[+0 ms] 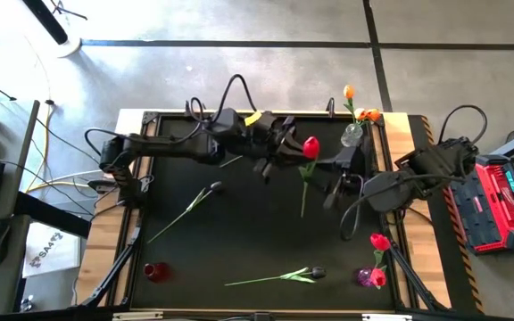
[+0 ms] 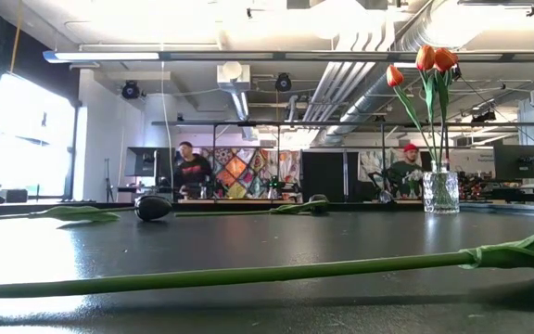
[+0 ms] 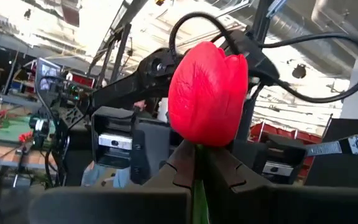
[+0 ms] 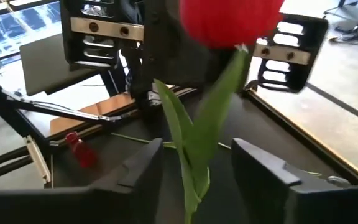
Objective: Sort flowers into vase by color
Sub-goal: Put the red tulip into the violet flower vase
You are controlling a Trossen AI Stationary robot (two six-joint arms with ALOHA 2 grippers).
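A red tulip (image 1: 310, 147) is in the air over the table's middle, its green stem (image 1: 304, 192) hanging down. My left gripper (image 1: 289, 152) reaches in from the left and is shut on it. My right gripper (image 4: 194, 158) is open and comes from the right, with its fingers on either side of the stem and leaf (image 4: 188, 143), apart from both. Three dark-headed tulips (image 1: 194, 205) (image 1: 284, 277) lie flat on the black mat. Orange tulips stand in a clear glass vase (image 1: 352, 135) at the far right. Red tulips stand in a purple vase (image 1: 367, 277) at the near right. My left gripper pinches the red tulip's stem just below the head (image 3: 198, 168) between its two fingers (image 3: 179, 165), which come level from the table's left and lie across the stem. The flower is lifted clear, with the head (image 3: 208, 93) just beyond the fingertips and the stem hanging below.
A small red vase (image 1: 156, 271) stands at the near left corner of the mat. In the low view a long stem (image 2: 248, 276) lies across the foreground, and the glass vase (image 2: 440, 192) stands at the right. Cables loop over the far edge. People show in the room behind.
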